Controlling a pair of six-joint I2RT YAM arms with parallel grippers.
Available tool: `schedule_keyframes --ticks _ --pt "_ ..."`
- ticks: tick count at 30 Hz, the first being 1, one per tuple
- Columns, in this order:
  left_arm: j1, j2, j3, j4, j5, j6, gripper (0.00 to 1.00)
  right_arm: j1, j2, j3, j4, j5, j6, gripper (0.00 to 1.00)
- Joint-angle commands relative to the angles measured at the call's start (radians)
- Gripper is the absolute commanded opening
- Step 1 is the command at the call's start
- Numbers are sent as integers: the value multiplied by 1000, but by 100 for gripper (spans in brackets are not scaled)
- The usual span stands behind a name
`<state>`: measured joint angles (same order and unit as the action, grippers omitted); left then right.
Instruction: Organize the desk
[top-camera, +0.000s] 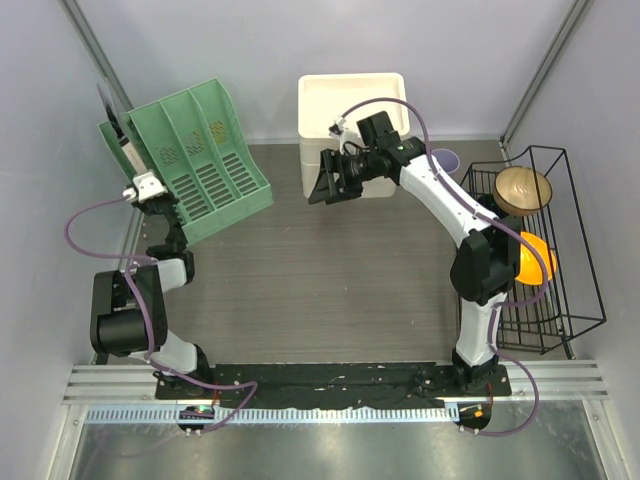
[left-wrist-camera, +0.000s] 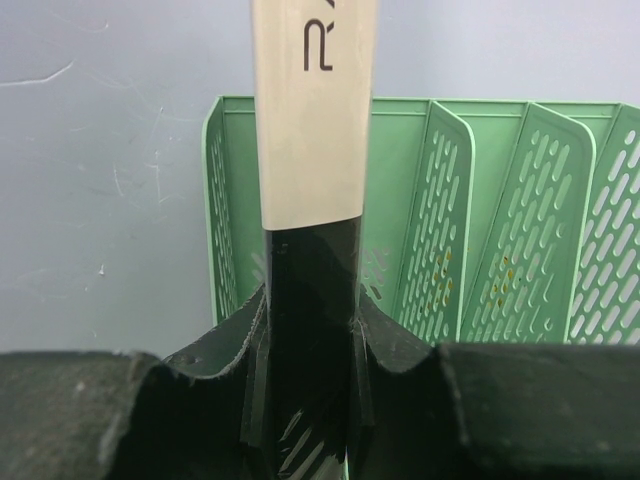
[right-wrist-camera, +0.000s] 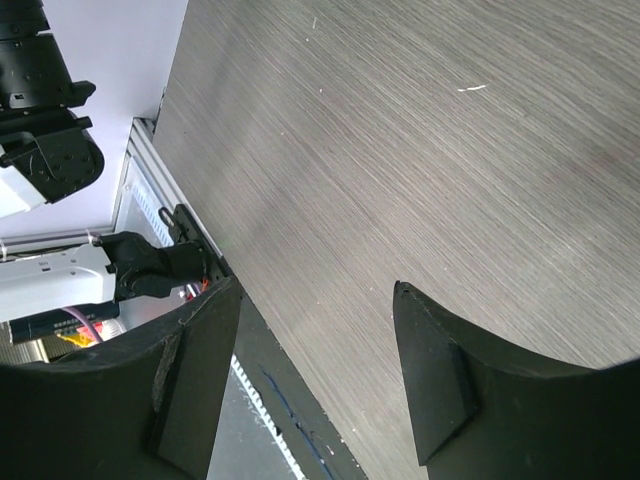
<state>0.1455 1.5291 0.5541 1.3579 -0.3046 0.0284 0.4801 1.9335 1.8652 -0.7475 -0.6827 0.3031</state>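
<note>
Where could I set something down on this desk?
The wide middle of the desk is bare, bordered by the green sorter, white bin, wire rack and front rail. Crowded: the back, where the open right gripper hangs before the bin, and the right edge, where the rack holds a wooden and an orange bowl.

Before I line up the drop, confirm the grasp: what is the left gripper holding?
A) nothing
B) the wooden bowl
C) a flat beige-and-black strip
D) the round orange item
C: in the left wrist view the left gripper is closed on the flat beige-and-black strip, which sticks out past the fingers in front of the green file sorter.
</note>
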Motion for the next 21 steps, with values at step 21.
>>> schedule_keyframes --ticks 21 --pt "158 -49 52 83 225 -108 0 -3 10 -24 42 -71 -15 67"
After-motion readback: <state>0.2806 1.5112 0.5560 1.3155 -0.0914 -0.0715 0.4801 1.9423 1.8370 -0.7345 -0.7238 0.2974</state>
